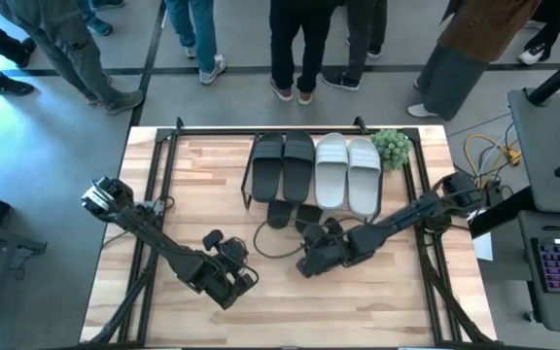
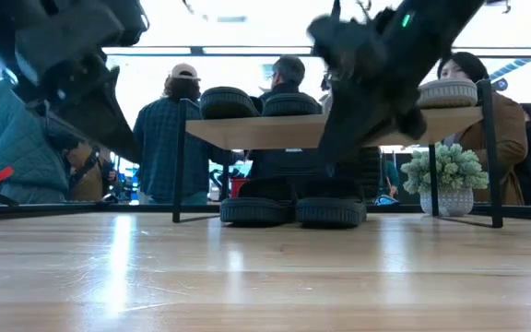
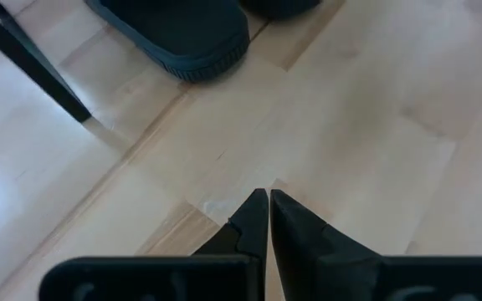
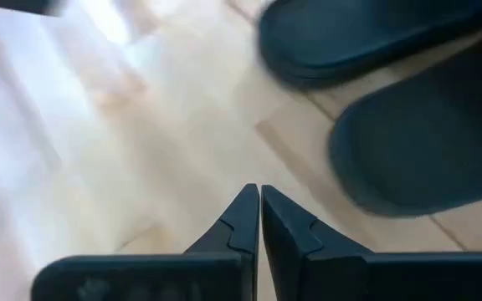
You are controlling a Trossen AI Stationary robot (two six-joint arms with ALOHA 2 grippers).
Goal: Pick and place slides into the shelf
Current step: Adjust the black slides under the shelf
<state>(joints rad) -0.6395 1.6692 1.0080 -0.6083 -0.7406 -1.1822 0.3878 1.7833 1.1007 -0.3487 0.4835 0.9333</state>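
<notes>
The shelf [image 1: 261, 146] stands at the far middle of the table. Two black slides [image 1: 285, 163] and two pale slides [image 1: 346, 170] lie side by side on its top board [image 2: 275, 131]. Two more black slides [image 2: 252, 210] [image 2: 330, 210] rest flat on the tabletop under the shelf, their near ends sticking out [image 1: 278, 212]. My left gripper [image 1: 241, 283] is shut and empty above bare table, near-left of the shelf; its wrist view [image 3: 269, 197] shows a black slide [image 3: 182, 33] ahead. My right gripper [image 1: 305, 264] is shut and empty just in front of the lower slides [image 4: 417, 150].
A small potted plant [image 1: 392, 146] stands at the shelf's right end [image 2: 450, 180]. A thin black shelf leg [image 3: 32, 63] stands near the left gripper's path. Several people stand beyond the far edge [image 1: 295, 49]. Bare wood lies along the table's near side [image 1: 280, 321].
</notes>
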